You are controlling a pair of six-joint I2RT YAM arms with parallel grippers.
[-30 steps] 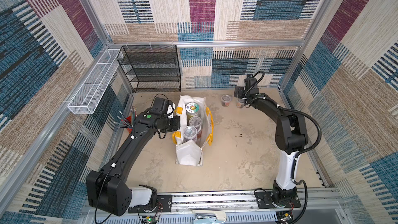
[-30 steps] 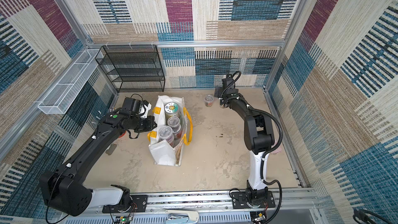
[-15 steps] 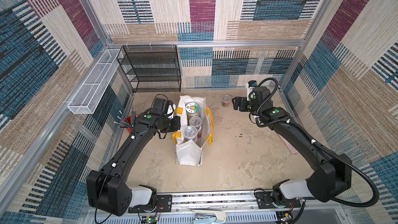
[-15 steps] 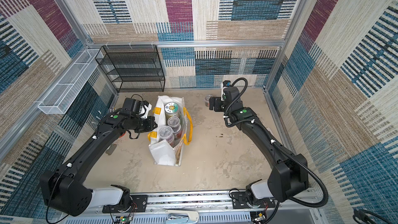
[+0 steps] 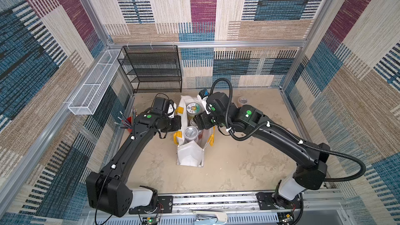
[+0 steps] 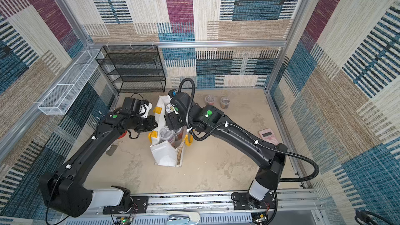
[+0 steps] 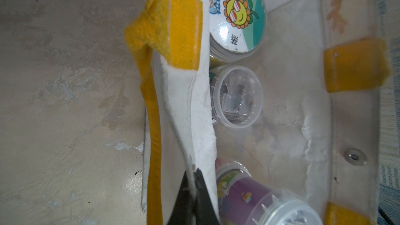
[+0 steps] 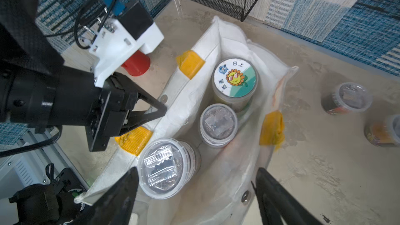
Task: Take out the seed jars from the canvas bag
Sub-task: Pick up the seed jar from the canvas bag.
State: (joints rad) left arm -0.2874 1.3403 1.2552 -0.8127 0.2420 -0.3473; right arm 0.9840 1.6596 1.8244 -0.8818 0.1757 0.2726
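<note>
Left arm (image 5: 138, 148) lay long and low from its base, wrist turned in toward the canvas bag (image 5: 189, 159). The left gripper (image 8: 160, 110) was pinched tight on the bag's rim on that side. Right arm (image 5: 281, 139) arched across, wrist tipped down. The right gripper (image 8: 195, 172) hung above the bag's mouth, jaws spread wide, gripping nothing. Inside stood a picture-lidded jar (image 8: 235, 76) and two clear-lidded tubs (image 8: 218, 122). Two loose tubs (image 6: 225, 101) sat on the table (image 5: 238, 159), well apart from the bag.

Black mesh rack (image 5: 154, 69) at the back wall, white wire basket (image 5: 93, 83) beside it, red pencil cup (image 8: 136, 64), pink calculator (image 6: 269, 136).
</note>
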